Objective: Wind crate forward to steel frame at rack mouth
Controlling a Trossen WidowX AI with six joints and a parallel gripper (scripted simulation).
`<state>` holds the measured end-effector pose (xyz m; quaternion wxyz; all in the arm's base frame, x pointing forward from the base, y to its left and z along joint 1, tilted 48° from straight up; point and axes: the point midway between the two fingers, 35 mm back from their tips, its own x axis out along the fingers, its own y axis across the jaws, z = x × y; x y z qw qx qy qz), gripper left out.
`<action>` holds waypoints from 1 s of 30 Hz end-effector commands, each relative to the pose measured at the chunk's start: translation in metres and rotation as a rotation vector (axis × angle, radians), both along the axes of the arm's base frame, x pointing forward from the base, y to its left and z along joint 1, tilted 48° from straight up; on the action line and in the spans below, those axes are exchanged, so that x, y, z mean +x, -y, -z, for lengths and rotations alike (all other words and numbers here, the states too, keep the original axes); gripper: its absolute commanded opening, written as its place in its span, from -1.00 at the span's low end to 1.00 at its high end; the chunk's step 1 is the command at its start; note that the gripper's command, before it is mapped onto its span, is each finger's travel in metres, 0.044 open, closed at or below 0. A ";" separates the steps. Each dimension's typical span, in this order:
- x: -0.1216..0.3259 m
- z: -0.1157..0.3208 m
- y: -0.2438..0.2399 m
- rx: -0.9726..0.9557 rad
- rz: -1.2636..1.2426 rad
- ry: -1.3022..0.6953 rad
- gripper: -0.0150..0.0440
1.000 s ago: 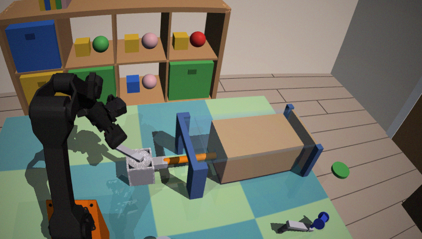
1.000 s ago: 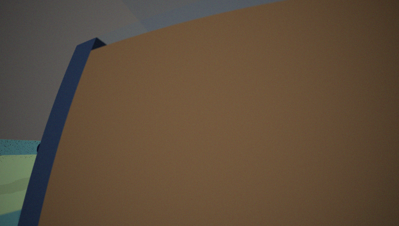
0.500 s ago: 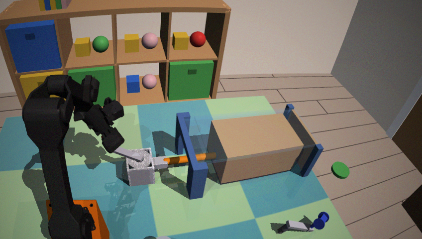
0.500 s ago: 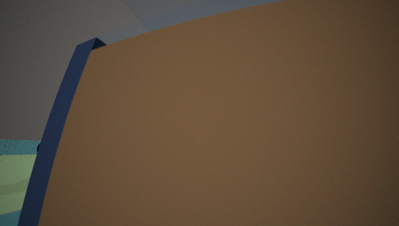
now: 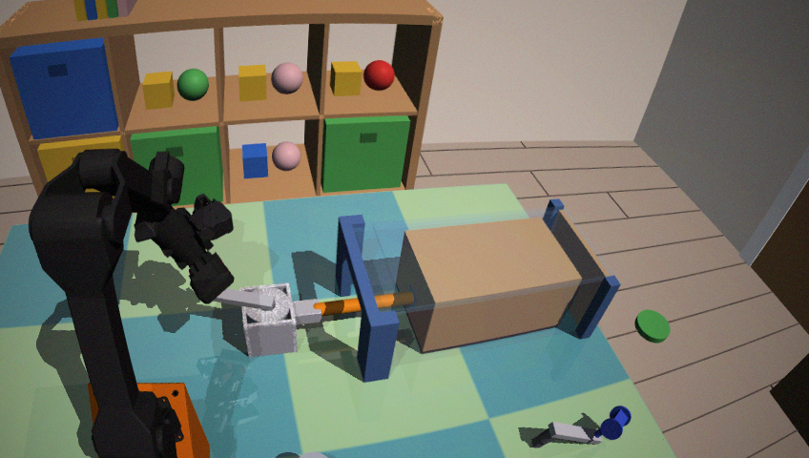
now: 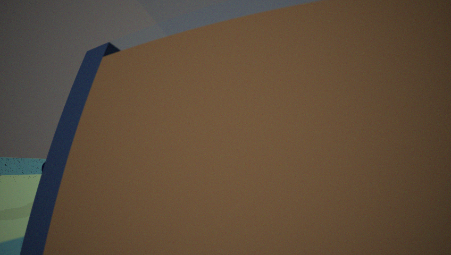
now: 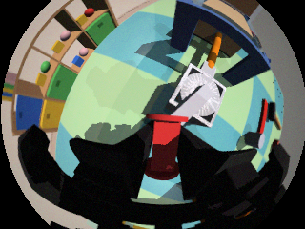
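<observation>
Evidently, the winding step is in hand. The red knob of the winch handle [image 5: 245,298] [image 7: 193,106] is pinched in the hand [image 5: 211,281] [image 7: 164,125], and the handle's flat arm is set across the top of the hand winch [image 5: 271,334] [image 7: 210,116]. The cardboard-brown crate [image 5: 487,260] [image 6: 253,132] is seen inside the clear-panelled cubby, apparently flat, its front short of the blue steel frame [image 5: 379,351] [image 7: 186,29] at the mouth. The two are joined by an orange strap [image 5: 354,304] [image 7: 215,50], passed through that frame. More turning seems called for, with the knob carried around in a level circle and the key kept seated. Care may be needed near the frame's post, where the hand could be caught. A grey-and-blue tool [image 5: 570,432] is left on the counter [image 5: 385,420] [image 7: 110,76], well apart from the winch; a green disc [image 5: 652,325] is seen beyond the counter's edge.
</observation>
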<state>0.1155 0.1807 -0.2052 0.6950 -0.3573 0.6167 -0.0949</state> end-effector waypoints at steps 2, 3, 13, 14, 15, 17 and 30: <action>-0.007 -0.008 0.011 -0.021 0.002 -0.015 -0.49; -0.007 -0.009 0.011 -0.021 0.002 -0.015 -0.49; -0.010 -0.018 0.020 -0.022 0.002 -0.015 -0.49; -0.010 -0.019 0.021 -0.022 0.002 -0.015 -0.49; -0.010 -0.019 0.021 -0.022 0.002 -0.015 -0.49; -0.010 -0.021 0.023 -0.022 0.002 -0.015 -0.49; -0.010 -0.032 0.035 -0.023 0.002 -0.015 -0.49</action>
